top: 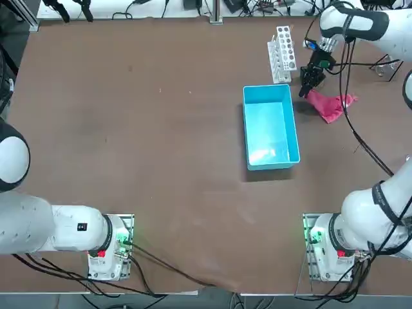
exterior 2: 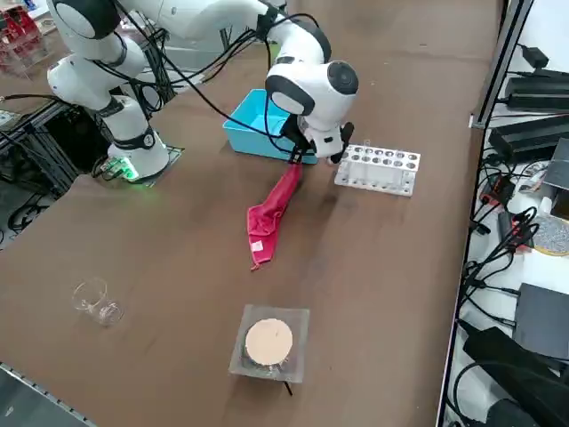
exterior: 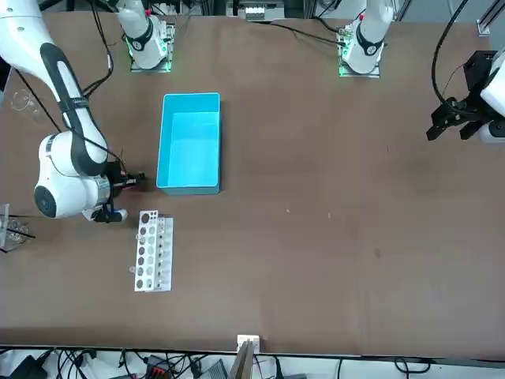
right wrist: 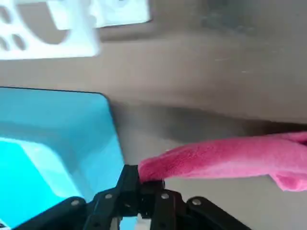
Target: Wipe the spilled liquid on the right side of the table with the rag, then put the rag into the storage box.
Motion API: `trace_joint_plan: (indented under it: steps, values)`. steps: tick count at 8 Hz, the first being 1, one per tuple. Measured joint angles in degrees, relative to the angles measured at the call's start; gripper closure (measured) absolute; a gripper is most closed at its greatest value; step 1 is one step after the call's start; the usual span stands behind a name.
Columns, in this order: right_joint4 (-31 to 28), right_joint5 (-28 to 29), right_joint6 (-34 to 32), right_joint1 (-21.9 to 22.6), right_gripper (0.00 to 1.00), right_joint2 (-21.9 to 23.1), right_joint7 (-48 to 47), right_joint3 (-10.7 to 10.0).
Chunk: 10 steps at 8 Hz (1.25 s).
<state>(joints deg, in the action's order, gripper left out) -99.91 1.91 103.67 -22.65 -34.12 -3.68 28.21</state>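
The large flat matte brown worktop point(top: 161, 161) fills most of the overhead view. On its right half, as the robot sees it, sits the light-blue rectangular plastic storage box point(top: 270, 127) with low walls, its long side running away from the robot; nothing shows inside it. Just beyond the far right corner of the box lies a white plastic test-tube rack point(top: 282, 54) with rows of round holes.

The working right arm reaches out over the worktop to the space between the rack and the box's right wall. Its black two-finger gripper point(top: 309, 82) points down there, and its jaws are clamped on one corner of the small pink-red soft rag point(exterior 2: 269, 216). In the wrist view the pinched end of the cloth sits right between the fingertips, with the blue wall of the box close beside it. In the side view the rag hangs from the gripper as a long drooping strip, its free end trailing down onto the worktop to the right of the box, so the cloth is outside the box.

Nearer the right edge of the worktop stand a small square clear dish with a tan round disc point(exterior 2: 269, 342) in it and a small clear glass beaker point(exterior 2: 96, 301).
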Motion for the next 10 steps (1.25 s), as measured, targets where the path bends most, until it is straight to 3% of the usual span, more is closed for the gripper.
trace_joint_plan:
  steps: [2,6,10]
  values:
    - [0.0,1.6,-2.3,0.0,0.98,0.4,-1.1,1.2]
    - [0.2,7.2,-10.3,-0.5,0.98,3.8,-1.1,1.2]
    - [2.3,8.0,-19.3,-3.0,0.98,5.6,-0.6,1.2]
